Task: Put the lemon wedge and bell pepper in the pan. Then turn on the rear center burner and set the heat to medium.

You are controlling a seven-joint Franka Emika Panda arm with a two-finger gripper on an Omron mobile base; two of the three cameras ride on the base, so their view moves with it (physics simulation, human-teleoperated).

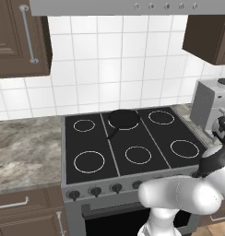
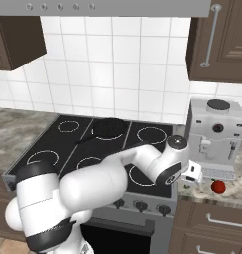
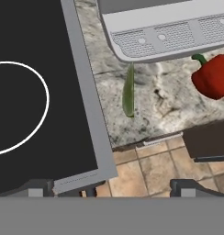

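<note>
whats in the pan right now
Nothing visible: the pan on the rear center burner looks bare. The bell pepper and lemon wedge lie on the counter by the coffee machine.

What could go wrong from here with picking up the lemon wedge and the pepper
The lemon wedge is thin and lies close to the coffee machine's drip tray, so the open gripper might bump the tray or slip off the wedge. The bell pepper is round and glossy near the counter's front edge; a nudge could roll it off. The pan sits at the stove's rear, a long carry.
</note>
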